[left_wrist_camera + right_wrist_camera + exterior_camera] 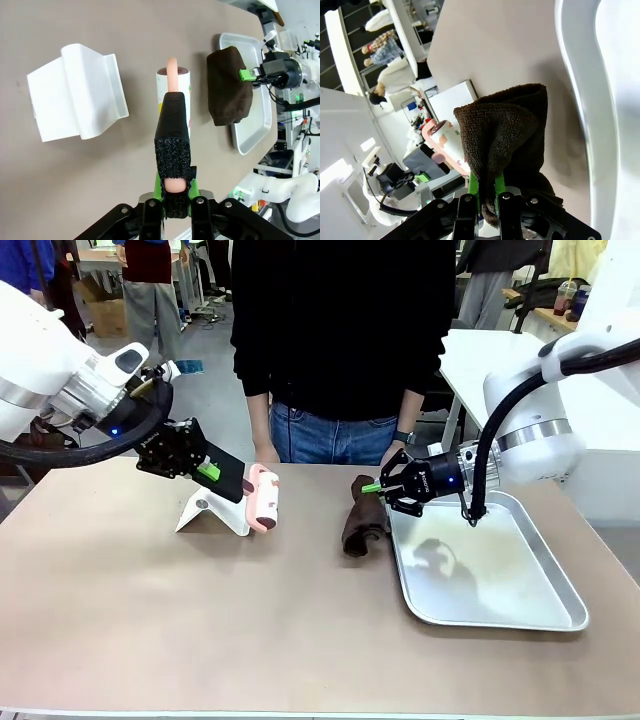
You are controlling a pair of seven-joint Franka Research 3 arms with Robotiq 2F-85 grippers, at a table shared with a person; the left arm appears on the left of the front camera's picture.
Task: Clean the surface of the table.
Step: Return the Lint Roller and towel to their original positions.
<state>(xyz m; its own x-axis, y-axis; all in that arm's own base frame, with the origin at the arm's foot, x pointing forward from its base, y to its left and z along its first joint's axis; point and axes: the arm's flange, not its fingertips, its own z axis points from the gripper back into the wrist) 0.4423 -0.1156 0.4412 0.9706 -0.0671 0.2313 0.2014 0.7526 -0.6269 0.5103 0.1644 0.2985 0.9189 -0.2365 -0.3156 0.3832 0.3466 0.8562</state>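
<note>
Right tool [377, 487] clamps cloth [361, 521] — at tray rim [398, 550]

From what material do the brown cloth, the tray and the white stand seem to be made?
Brown cloth: soft terry-like fabric, looped pile and limp folds. Tray: metal, probably steel or aluminium, with a dull silver sheen and blurred reflections. White stand: likely moulded plastic, smooth, glossy, with rounded bends.

Pinched between the right gripper's [487, 192] green pads [473, 186]: a dark brown cloth [507, 135], rising over the beige table [495, 47]. Beside the cloth, the silver tray's rim [585, 90]. Beyond the cloth, a pink-handled lint roller [442, 142] and a white stand [452, 102].
</note>
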